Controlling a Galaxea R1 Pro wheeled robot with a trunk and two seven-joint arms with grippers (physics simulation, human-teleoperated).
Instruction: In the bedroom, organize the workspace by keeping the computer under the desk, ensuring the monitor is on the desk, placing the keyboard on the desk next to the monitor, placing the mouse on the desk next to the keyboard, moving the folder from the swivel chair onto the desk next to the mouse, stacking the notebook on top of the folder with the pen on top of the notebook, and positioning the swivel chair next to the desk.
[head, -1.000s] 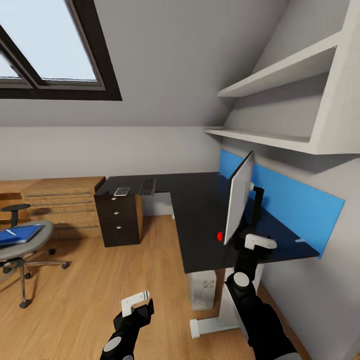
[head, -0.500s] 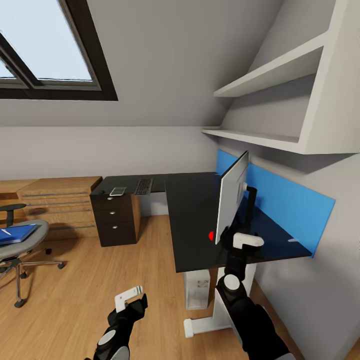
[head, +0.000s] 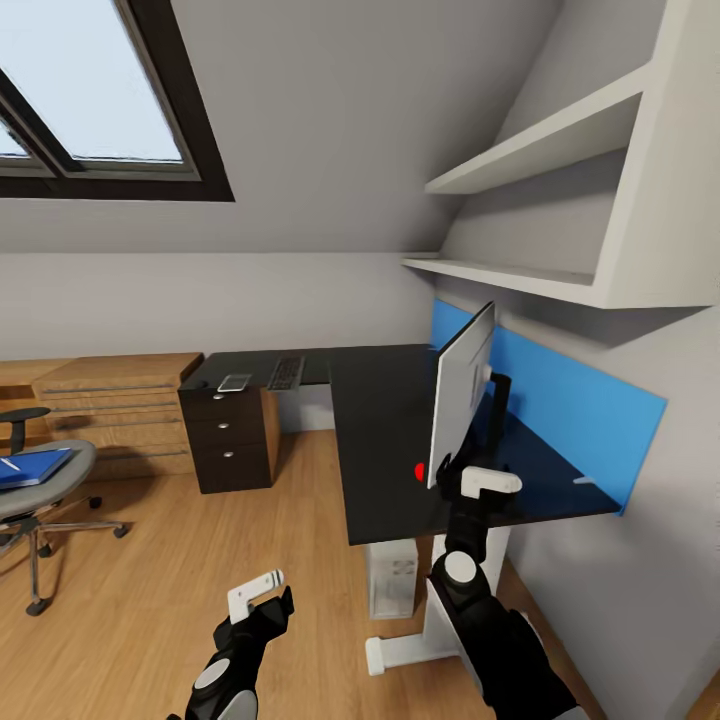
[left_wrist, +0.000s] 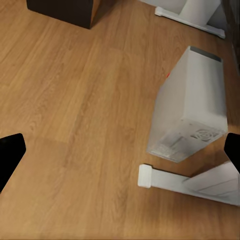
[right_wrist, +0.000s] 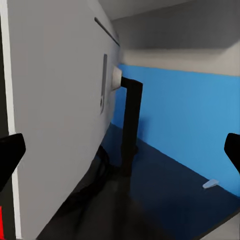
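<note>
The black L-shaped desk (head: 385, 420) carries the monitor (head: 462, 395), seen edge-on from behind, with a red dot by its lower corner. On the desk's far wing lie the keyboard (head: 287, 373) and a small grey rectangle (head: 236, 382), perhaps the notebook. Beneath the desk stands the computer (head: 393, 578) (left_wrist: 192, 107). At the left edge, the swivel chair (head: 45, 485) holds the blue folder (head: 38, 468) with a thin white pen (head: 12, 464) on it. My right gripper (head: 478, 480) (right_wrist: 120, 152) is open just behind the monitor's back (right_wrist: 55, 100). Well above the floor, my left gripper (head: 262, 598) (left_wrist: 120, 155) is open.
A black drawer unit (head: 232, 437) supports the desk's far wing, with a light-wood chest (head: 115, 410) beside it. White shelves (head: 520, 160) and a blue wall panel (head: 570, 400) line the right wall. A small pale object (head: 588, 481) lies by the panel. Wood floor stretches between chair and desk.
The whole picture has shifted a little to the left, so the camera has moved. Both arms keep their pose, and the right gripper stays by the monitor.
</note>
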